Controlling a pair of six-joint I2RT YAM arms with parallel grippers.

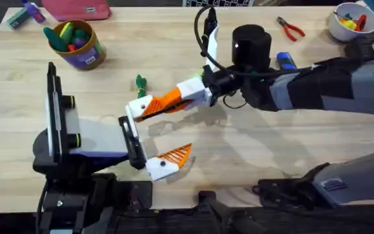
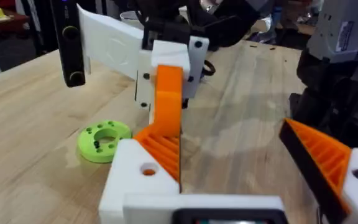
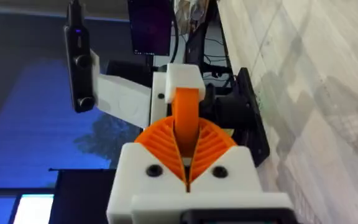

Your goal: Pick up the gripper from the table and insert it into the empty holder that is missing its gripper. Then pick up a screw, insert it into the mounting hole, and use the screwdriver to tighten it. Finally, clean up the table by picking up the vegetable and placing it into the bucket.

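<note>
Between the pads of the right gripper (image 1: 171,99), pinched tight from both sides with no gap at either pad: the gripper (image 3: 186,115), smooth orange edge up. Points straight ahead of that hand, far end against the holder (image 3: 182,79) and touching it; cannot tell whether fully seated. Directly in front of the right fingertips, then, the holder itself, white and blocky, forming one side of the left gripper (image 1: 164,133). Across from it and well apart, that hand's other finger (image 1: 177,155), ribbed orange on a white base; spread wide, with nothing held between. In the left wrist view, ribbed orange of the gripper meeting the holder's edge close to that hand's own base, and off to one side of it, flat on the table (image 1: 252,156), a lime disc (image 2: 104,140) with holes. Just beside the right fingertips, on the side away from the left hand, the vegetable (image 1: 140,82), lying on the wood and touching neither hand. Farther out past it, well away from both hands, the bucket (image 1: 76,42), upright, with coloured toys inside. Behind the right wrist, partly hidden by the arm, the screwdriver (image 1: 286,60), a short stretch of blue. Farther back again, red-handled pliers (image 1: 292,28) and a white bowl (image 1: 343,27).
</note>
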